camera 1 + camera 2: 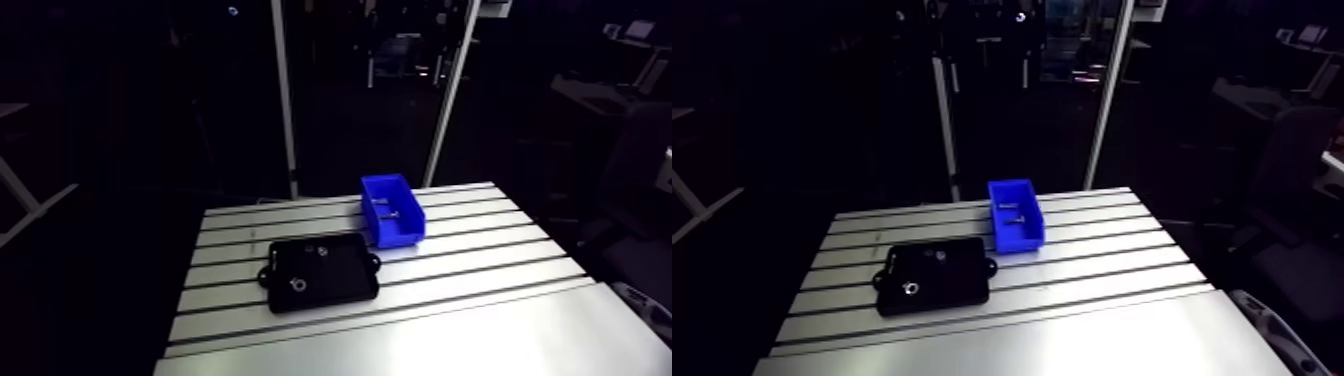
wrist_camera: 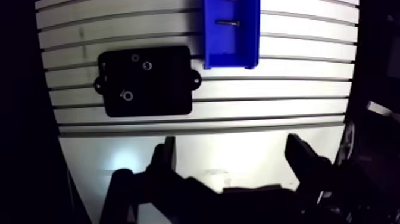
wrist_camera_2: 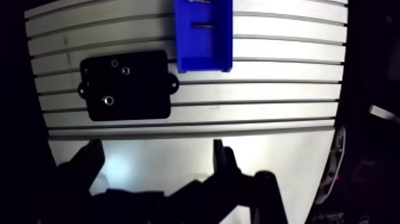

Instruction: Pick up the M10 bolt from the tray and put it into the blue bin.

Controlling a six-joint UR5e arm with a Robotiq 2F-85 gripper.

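A: Counts?
B: One black tray (image 2: 163, 89) with three small round metal pieces (image 2: 126, 95) on it. One blue bin (image 2: 230, 61) with two bolts (image 2: 229, 22) lying inside.
A: Placement?
B: The bin sits by the far edge of the slotted worktop (image 2: 274, 89), and the tray is just beside it.
A: Tool?
B: The tool (image 2: 232, 149) is spread wide, gripping nothing, over the near edge, well apart from both. The room is dim.

The arm view looks obliquely down from well back across the slotted aluminium surface (image 1: 480, 300); the wrist view looks steeply down past the dark two-fingered hand (image 2: 231, 148). Both share the flat black tray (image 1: 322, 272) and blue plastic bin (image 1: 393, 210)
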